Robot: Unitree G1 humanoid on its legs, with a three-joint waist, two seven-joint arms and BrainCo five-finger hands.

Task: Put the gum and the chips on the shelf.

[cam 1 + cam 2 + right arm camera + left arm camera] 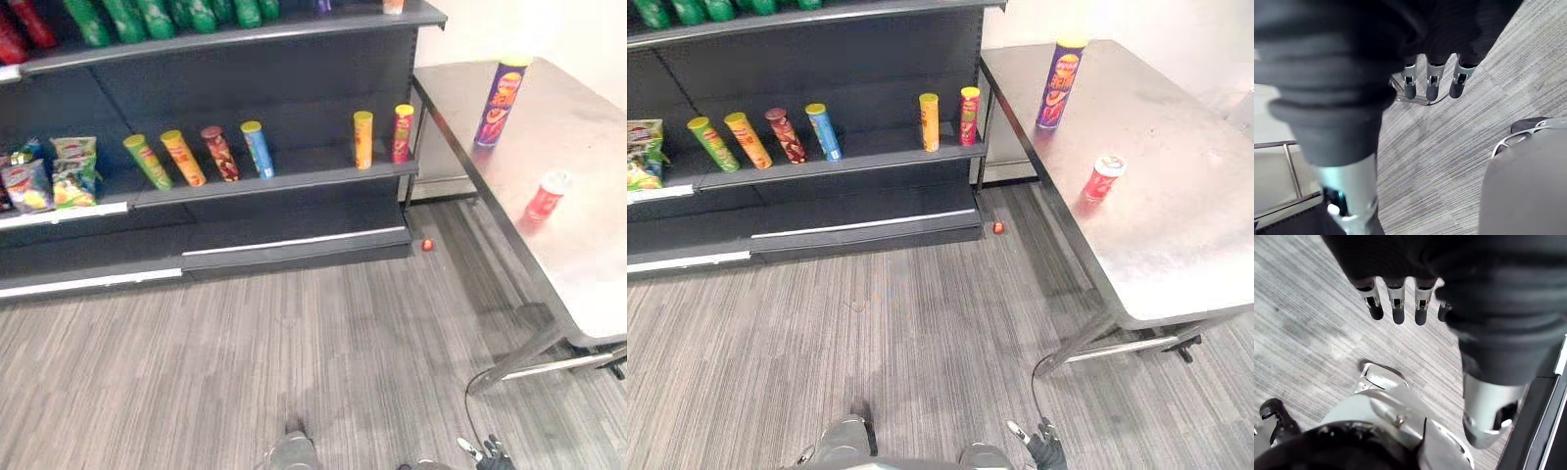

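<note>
Your tall purple chips can with a yellow lid [1059, 86] stands upright at the far end of the bare steel bench [1185, 235]. The small red gum canister with a white cap [1102, 179] sits nearer you on the same bench, well apart from the can. The dark metal shelf [294, 178] to the left carries a row of leaning tubes in green, orange, dark red and blue, plus a yellow and a red one upright at its right end. Your left hand [1397, 308] hangs over the grey striped floor [294, 333], fingers straight and loosely spread. Your right hand [1432, 83] hangs likewise, fingers relaxed and apart.
</note>
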